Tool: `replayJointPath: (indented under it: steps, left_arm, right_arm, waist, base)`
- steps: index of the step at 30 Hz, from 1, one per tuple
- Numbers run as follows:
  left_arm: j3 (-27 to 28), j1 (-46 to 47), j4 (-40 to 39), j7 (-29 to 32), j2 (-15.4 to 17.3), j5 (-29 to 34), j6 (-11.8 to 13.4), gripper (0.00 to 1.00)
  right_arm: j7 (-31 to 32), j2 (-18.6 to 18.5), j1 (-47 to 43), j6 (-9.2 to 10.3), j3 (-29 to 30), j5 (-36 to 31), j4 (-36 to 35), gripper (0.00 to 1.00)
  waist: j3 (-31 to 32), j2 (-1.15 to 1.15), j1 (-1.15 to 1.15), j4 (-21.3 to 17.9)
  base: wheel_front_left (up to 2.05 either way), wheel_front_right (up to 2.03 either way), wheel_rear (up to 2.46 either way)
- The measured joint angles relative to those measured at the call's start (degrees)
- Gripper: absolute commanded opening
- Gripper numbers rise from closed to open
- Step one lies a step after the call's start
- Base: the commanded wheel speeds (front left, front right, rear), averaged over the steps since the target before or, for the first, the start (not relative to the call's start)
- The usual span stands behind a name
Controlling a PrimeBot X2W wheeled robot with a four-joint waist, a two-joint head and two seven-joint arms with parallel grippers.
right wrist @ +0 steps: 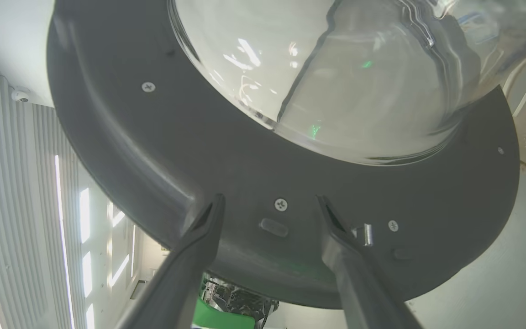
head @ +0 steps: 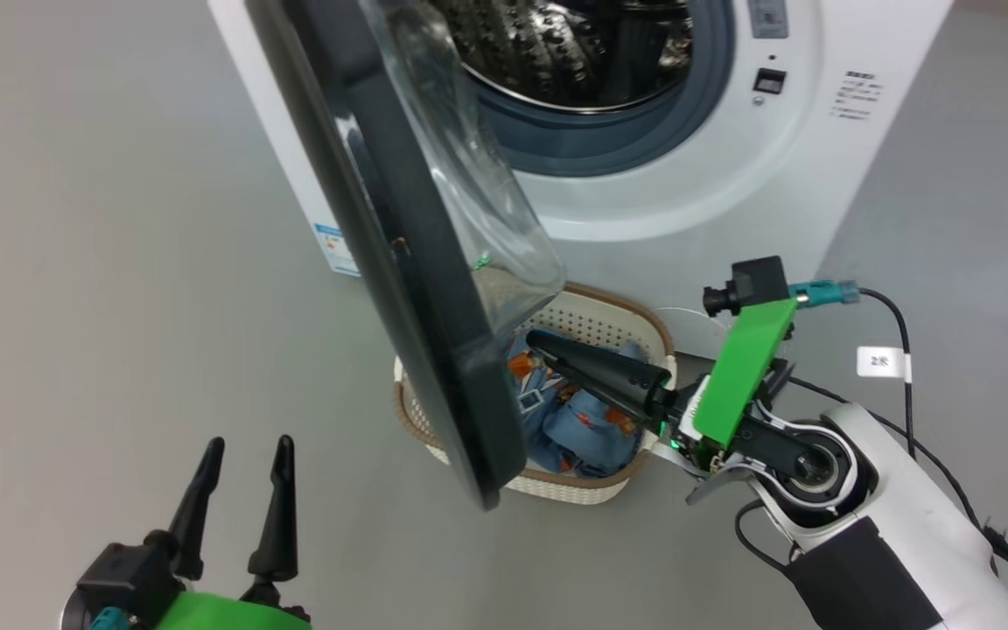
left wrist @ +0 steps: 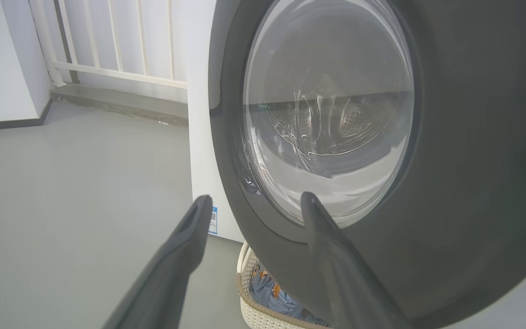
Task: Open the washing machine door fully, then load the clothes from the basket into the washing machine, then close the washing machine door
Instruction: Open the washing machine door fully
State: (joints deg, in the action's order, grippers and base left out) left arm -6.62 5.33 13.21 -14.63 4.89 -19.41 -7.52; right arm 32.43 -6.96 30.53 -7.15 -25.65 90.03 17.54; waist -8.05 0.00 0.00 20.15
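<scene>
Door (head: 408,262) half open, hanging over basket (head: 596,322) of clothes (head: 578,424). Your right end effector (right wrist: 270,200) sits spread at its inner rim, probably to push it wider; left end effector (head: 249,442) spread too, idle.

one washer (head: 731,175), one door (head: 416,262), one basket (head: 596,322)

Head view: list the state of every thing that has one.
washing machine door, partly open
washing machine, drum exposed
basket, holds the clothes
clothes, bunched in the basket
left gripper, open, empty
right gripper, open, at the door's inner face
</scene>
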Motion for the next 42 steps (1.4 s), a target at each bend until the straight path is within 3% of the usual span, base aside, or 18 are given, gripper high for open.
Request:
replayJointPath:
  steps: [18, 42]
  left_arm:
    - [3.1, -2.1, -0.1, 0.0, 1.5, 0.0, 0.0, 1.00]
    - [6.5, -6.5, -1.6, 0.0, 2.2, 0.9, 0.0, 1.00]
  right_arm:
    - [-10.4, -3.5, -8.0, 0.00, 2.0, -1.9, -4.7, 1.00]
    - [-27.4, -11.8, -15.0, 0.00, -4.1, -4.6, -3.9, 1.00]
  waist:
    - [2.3, 0.00, 0.00, -7.7]
    - [4.6, 0.00, 0.00, -15.3]
  base:
    - [0.00, 0.00, 0.00]
    - [0.00, 0.00, 0.00]
